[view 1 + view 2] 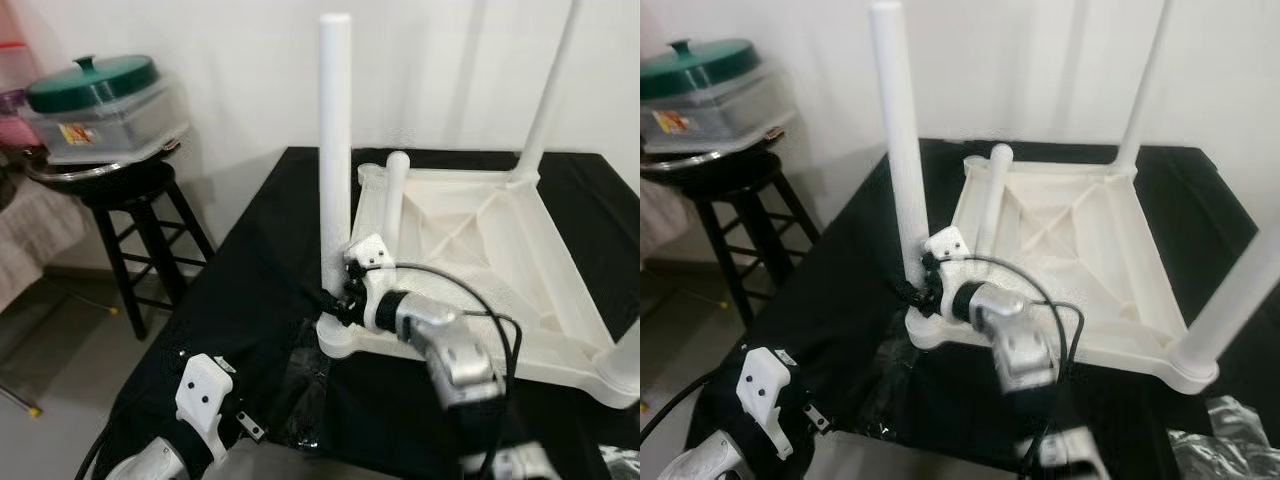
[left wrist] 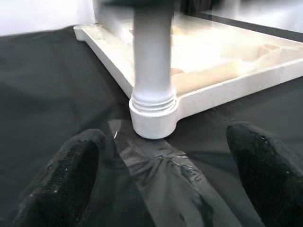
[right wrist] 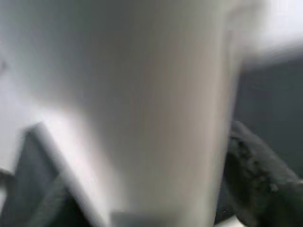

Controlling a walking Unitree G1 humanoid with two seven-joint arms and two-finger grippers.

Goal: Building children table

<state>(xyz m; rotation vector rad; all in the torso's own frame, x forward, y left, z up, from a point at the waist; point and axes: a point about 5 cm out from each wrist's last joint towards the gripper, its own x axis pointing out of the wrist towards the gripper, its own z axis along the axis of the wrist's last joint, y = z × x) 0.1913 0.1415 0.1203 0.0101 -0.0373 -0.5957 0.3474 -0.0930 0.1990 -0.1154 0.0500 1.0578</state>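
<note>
Screwing near-corner leg (image 1: 335, 150) into upturned tabletop (image 1: 480, 260) at frame centre, right gripper (image 1: 338, 305) open around its base, left gripper (image 2: 161, 184) spread idle; next needing regrip-and-twist.

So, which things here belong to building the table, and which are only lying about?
Job:
white tabletop, upside down
near corner leg, with right gripper at its base
other legs
left gripper, open

Lying about:
black stool
green-lidded container
clear plastic wrap

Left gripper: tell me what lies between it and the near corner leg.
Only a crumpled clear plastic wrap lies flat on the black cloth between the open left gripper and the leg; the right gripper is open around that leg.
</note>
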